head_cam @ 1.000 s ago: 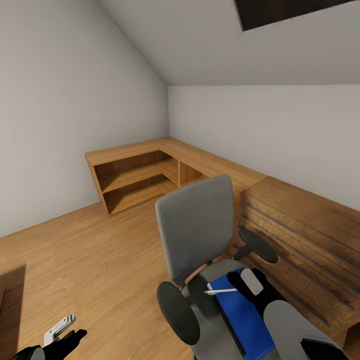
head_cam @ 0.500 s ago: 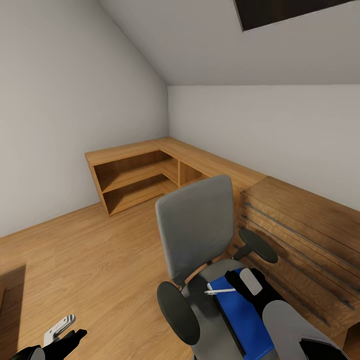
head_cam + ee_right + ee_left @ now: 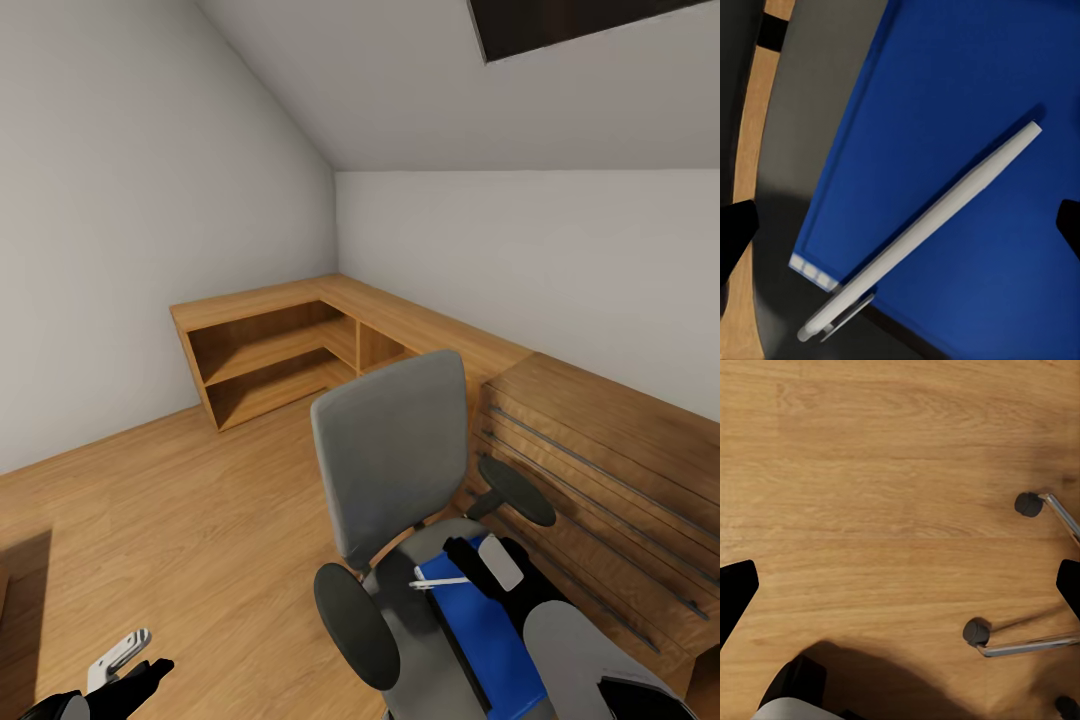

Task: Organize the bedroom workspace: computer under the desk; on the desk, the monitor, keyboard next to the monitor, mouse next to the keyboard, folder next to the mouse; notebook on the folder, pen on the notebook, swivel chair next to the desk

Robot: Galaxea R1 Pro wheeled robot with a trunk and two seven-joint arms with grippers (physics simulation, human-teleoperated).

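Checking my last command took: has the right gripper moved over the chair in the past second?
Yes, slightly. The right gripper crept toward the pen along the folder; the swivel chair is unmoved.

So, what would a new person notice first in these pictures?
Probably the grey swivel chair in the middle of the wooden floor, beside a light-wood drawer chest. On its seat lies the bright blue folder with the white pen across it, and the right gripper hovers just above.
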